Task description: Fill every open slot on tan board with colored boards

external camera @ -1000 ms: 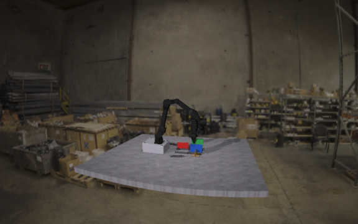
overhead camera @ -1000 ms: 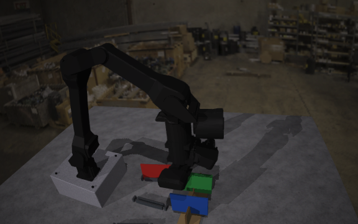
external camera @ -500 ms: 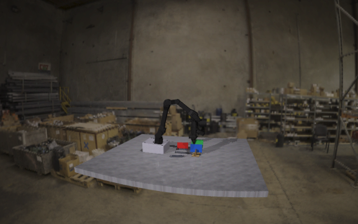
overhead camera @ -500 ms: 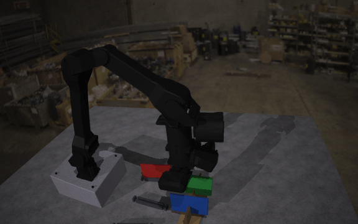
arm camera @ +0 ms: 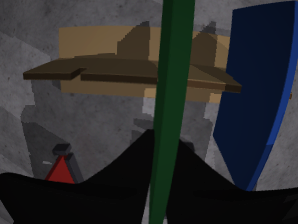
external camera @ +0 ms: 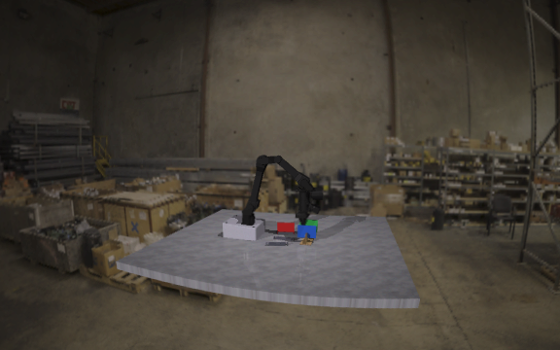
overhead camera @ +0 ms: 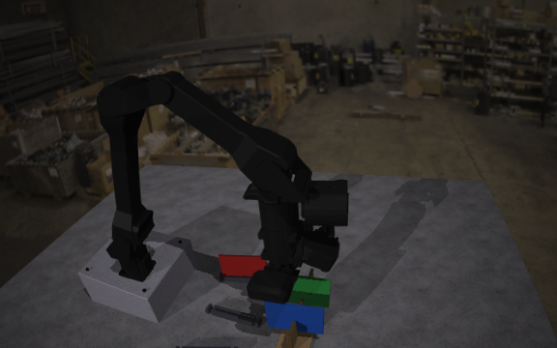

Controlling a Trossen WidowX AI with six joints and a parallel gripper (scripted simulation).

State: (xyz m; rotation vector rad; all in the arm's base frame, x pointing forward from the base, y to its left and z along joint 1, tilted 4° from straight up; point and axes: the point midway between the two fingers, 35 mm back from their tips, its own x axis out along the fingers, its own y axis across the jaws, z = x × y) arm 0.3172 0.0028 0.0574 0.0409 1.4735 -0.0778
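Gripper (overhead camera: 286, 301) (external camera: 303, 223) (arm camera: 157, 137)'s pretty much shut on the flat green board (overhead camera: 311, 290) (external camera: 312, 223) (arm camera: 172, 90), crosswise over the standing tan wooden board (arm camera: 117, 70); upright blue board (overhead camera: 295, 317) (external camera: 306, 231) (arm camera: 256, 90) just beside it, red rectangular board (overhead camera: 243, 266) (external camera: 286, 227) (arm camera: 61, 172) off nearby.

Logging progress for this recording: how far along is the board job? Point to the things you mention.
The blue board (overhead camera: 296, 317) (external camera: 307, 231) (arm camera: 255, 75) looks done, standing crosswise on the tan board (overhead camera: 292, 334) (arm camera: 115, 69). In hand is the green board (overhead camera: 311, 291) (external camera: 312, 223) (arm camera: 172, 100), pinched upright in the gripper (overhead camera: 285, 300) (arm camera: 157, 137) and crossing above the tan board; whether it is seated, I cannot tell. Left: the red board (overhead camera: 242, 266) (external camera: 286, 227) (arm camera: 62, 172), in its holder, and an open slot.
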